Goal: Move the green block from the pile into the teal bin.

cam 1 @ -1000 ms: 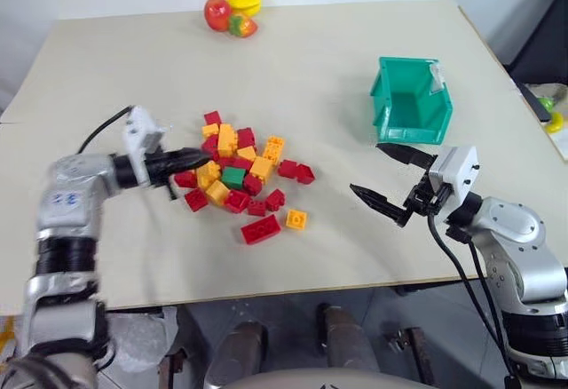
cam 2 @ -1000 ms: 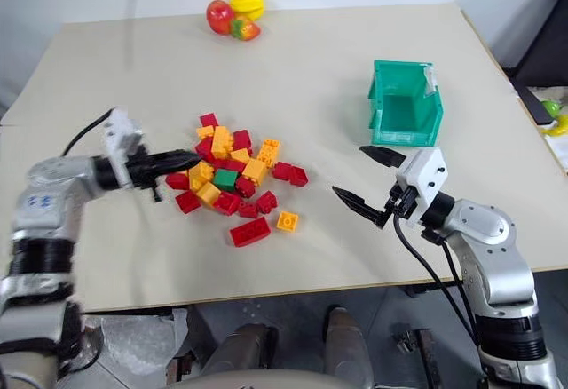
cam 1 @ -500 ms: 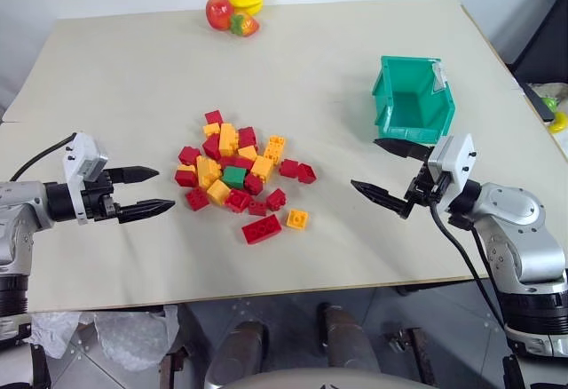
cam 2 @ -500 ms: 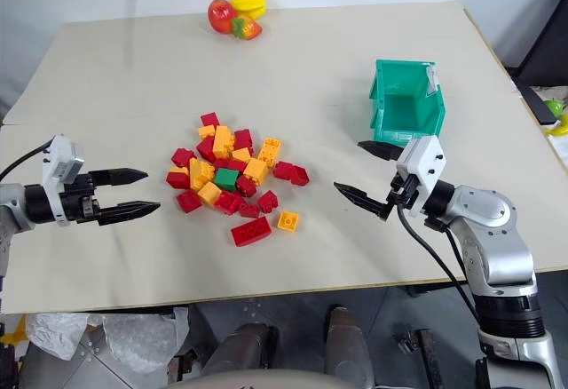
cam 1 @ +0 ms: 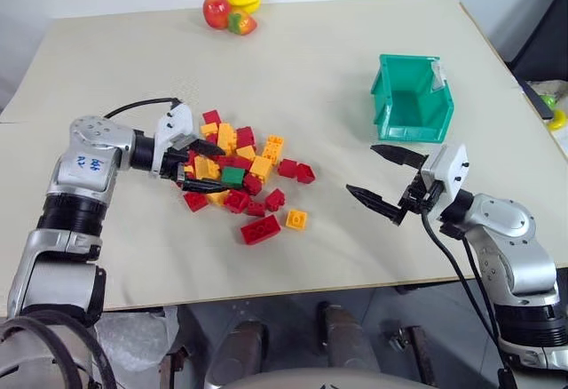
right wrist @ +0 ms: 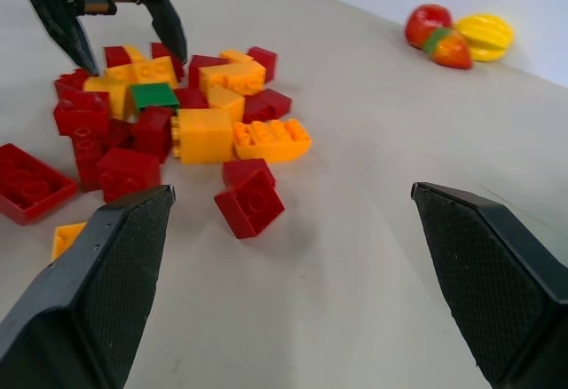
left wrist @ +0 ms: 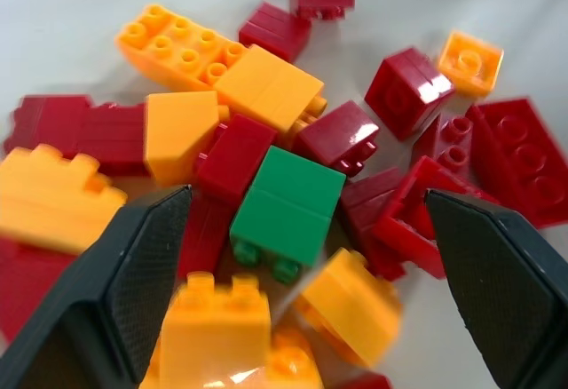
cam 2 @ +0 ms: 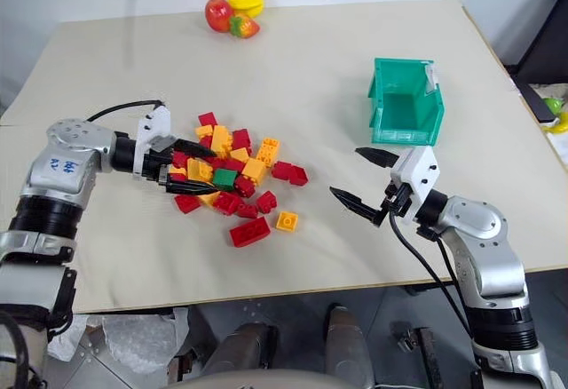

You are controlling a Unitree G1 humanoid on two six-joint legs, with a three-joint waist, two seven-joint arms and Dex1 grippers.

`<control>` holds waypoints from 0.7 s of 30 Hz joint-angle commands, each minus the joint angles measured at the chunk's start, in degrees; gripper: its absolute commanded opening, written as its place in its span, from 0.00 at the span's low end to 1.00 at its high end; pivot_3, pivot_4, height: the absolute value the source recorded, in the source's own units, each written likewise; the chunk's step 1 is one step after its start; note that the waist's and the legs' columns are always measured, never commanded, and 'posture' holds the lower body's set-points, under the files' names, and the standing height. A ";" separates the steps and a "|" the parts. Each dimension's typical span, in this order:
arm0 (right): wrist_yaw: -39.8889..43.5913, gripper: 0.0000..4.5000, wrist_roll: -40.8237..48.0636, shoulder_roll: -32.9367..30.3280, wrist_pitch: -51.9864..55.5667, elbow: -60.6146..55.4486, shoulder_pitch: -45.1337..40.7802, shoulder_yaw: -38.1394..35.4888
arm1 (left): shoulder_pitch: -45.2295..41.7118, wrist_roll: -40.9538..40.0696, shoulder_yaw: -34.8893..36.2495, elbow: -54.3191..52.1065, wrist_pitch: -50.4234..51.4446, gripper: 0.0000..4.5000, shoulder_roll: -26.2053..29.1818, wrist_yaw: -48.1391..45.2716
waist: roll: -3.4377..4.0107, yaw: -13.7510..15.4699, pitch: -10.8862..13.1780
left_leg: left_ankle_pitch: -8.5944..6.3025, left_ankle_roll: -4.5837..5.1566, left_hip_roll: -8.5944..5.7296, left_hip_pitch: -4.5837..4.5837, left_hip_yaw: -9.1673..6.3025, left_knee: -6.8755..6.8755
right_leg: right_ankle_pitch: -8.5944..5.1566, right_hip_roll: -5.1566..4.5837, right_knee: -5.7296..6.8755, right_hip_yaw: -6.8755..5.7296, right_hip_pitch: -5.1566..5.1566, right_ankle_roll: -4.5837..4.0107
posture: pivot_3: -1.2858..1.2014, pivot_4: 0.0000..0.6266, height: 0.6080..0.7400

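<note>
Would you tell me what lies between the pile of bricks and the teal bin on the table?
Bare table. In the left eye view nothing stands between the pile and the teal bin; the open right gripper hovers nearer the front edge.

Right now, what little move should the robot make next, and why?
Probably ease the left gripper forward and down, then close on the green block. Its jaws stand open over the pile with that block between them, not yet gripped.

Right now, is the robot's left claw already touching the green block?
Apart. In the left wrist view, the open left gripper has a finger on either side of the green block, with other bricks showing in the gaps.
</note>
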 commanded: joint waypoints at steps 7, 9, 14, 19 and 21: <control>-3.89 1.00 0.62 0.33 -0.59 -6.90 4.46 -2.74 | -7.61 9.93 -5.09 15.45 -12.18 0.99 -2.37 -1.94 | -0.02 -0.27 0.01 | 0.00 0.00 0.00 0.01 0.03 0.04 | 0.01 0.02 0.04 0.02 0.00 0.01 | 0.52 0.24 1.00; -4.85 1.00 0.42 0.65 -0.56 -7.63 5.21 -2.70 | -9.00 10.73 -5.17 17.92 -11.87 0.99 -4.74 -0.63 | -0.02 -0.18 0.01 | 0.00 0.01 0.00 0.02 0.03 0.06 | 0.01 -0.01 0.09 0.02 0.01 0.01 | 0.52 0.24 1.00; -5.84 1.00 0.27 0.65 -0.46 -8.04 5.50 -2.51 | -10.16 11.38 -4.17 21.42 -13.22 0.80 -7.13 0.46 | -0.02 0.10 0.01 | -0.01 0.06 -0.08 0.01 0.02 0.33 | 0.04 -0.06 0.22 0.03 0.08 0.07 | 0.52 0.24 1.00; -6.15 1.00 0.30 0.46 -0.36 -7.96 5.18 -2.41 | -10.21 11.62 -3.36 22.62 -15.18 0.47 -7.80 1.37 | -0.02 -0.09 0.01 | -0.01 0.06 -0.07 0.03 0.03 0.52 | 0.04 -0.04 0.41 0.07 0.09 0.07 | 0.52 0.24 1.00; -6.16 1.00 0.27 0.34 -0.34 -7.97 5.22 -2.39 | -10.15 11.49 -2.91 23.03 -15.91 0.35 -7.75 1.46 | -0.02 -0.15 0.01 | -0.01 0.06 -0.08 0.03 0.03 0.61 | 0.04 -0.05 0.49 0.08 0.09 0.07 | 0.52 0.24 1.00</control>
